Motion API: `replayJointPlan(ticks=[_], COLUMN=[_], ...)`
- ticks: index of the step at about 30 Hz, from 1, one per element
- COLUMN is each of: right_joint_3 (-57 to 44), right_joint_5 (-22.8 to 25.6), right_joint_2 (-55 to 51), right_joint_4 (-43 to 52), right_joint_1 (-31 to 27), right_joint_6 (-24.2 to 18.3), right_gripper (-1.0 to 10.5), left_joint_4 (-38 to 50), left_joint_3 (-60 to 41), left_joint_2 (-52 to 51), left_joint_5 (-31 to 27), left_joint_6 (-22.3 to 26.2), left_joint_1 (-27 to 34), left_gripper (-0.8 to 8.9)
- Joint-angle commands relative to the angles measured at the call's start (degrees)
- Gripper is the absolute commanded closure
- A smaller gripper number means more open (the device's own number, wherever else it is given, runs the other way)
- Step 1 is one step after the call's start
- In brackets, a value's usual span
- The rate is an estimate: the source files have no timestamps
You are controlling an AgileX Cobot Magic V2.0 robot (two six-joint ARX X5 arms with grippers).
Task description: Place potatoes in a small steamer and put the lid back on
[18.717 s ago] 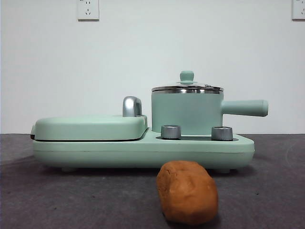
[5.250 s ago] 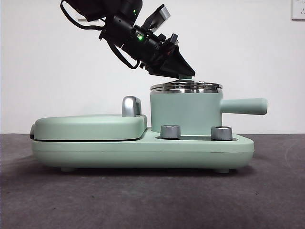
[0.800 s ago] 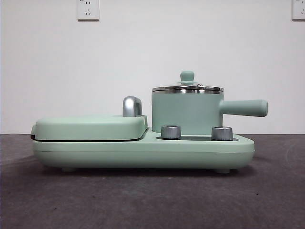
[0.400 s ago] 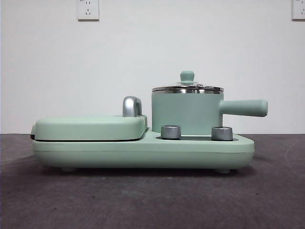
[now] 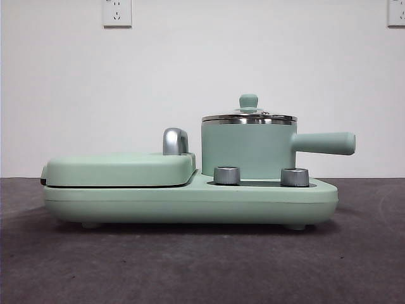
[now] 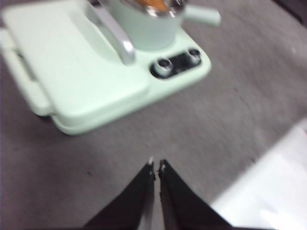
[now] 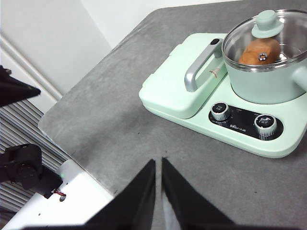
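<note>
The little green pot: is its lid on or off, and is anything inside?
On. The glass lid sits flat on the small steamer's steel rim, and the right wrist view shows the orange-brown potato inside.

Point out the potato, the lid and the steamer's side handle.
potato (image 7: pixel 259 50): right wrist view, orange-brown skin seen through the glass.
lid (image 7: pixel 266 24): right wrist view, mint-green knob on top.
side handle (image 5: pixel 324 143): front view, middle of the straight bar.

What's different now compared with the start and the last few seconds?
The potato has left the table in front of the cooker and now lies inside the small steamer, seen through the lid, which is back on. The arm that hovered at the knob has withdrawn; left gripper and right gripper hold nothing. The cooker has not moved.
</note>
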Motion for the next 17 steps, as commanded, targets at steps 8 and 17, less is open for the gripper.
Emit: replayJointPlan(ticks=[8, 17], right_joint_3=[0.5, 0.5], right_joint_5=[-0.2, -0.2], right_joint_2=[0.2, 0.2], right_joint_4=[0.6, 0.6], right_joint_1=[0.3, 0.3], right_joint_6=[-0.4, -0.4], right_gripper=[9.3, 9.3], left_joint_4=[31.3, 43.5], left_joint_3=[-23.5, -45.3], left_joint_2=[-11.6, -24.1], left_joint_5=[-0.1, -0.1], left_joint_6=[4.6, 4.6], left_joint_1=[12.2, 18.8], left_gripper=[7.94, 7.94])
